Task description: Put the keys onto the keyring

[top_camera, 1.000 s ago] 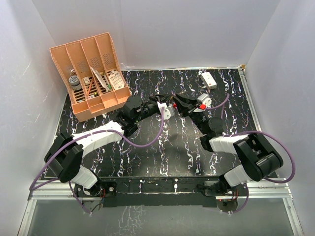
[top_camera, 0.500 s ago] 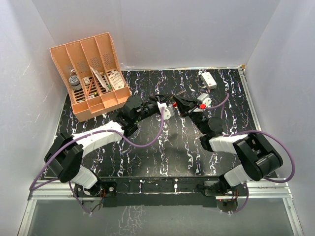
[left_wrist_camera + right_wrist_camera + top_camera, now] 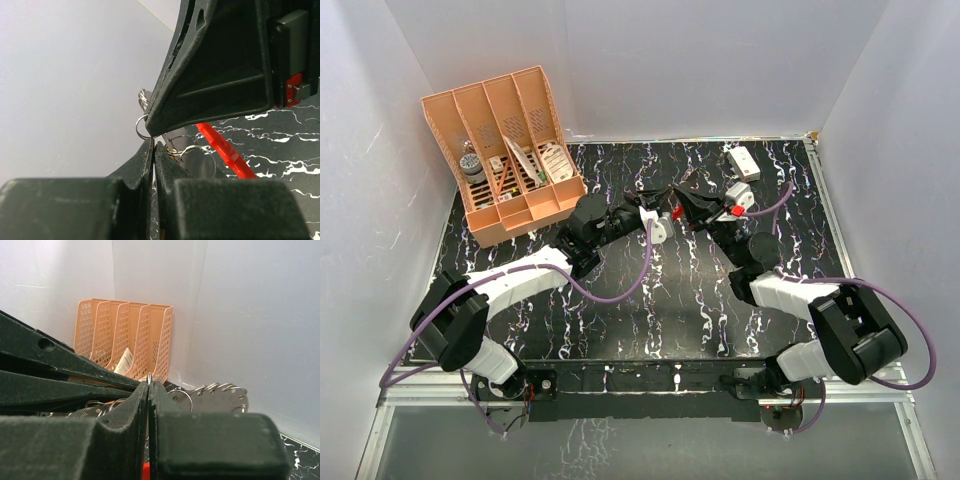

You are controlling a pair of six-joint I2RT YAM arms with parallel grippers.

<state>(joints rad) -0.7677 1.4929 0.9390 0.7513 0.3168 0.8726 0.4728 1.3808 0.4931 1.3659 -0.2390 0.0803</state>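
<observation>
My arms reach out from the near edge over the black marbled counter [image 3: 650, 310] and meet tip to tip about mid-counter. The left fingers [image 3: 146, 156] are pressed together with only a hairline between them, and the right fingers [image 3: 142, 395] are likewise together. A sliver of bright metal shows at each pair of tips, so I judge each is nipping some part of the key bundle. I cannot tell which part, or whether the hold is firm.

The keyring [image 3: 225, 150] is a thin silvery wire ring at the tips; a red piece slants away just past my left tips and under the black flank of the other arm's finger. Small wire rings [image 3: 141, 127] sit right at the meeting point. In the right wrist view the keys [image 3: 220, 394] show as flat silvery metal just beyond the right tips.

I read this as the threading step, with one arm steadying the keyring while the other brings a key's ring to it. The next move calls for a small, well-aligned slide of wire onto the keyring, without either pinch slipping.

What stands in my way is mostly my own hardware. The two sets of fingers crowd each other and block both wrist views, and I cannot see the keyring's open end.

Farther back, a white box [image 3: 743, 161] lies at the far right and an orange file organiser [image 3: 510, 150] stands in the far left corner. Both are well apart from the work.
</observation>
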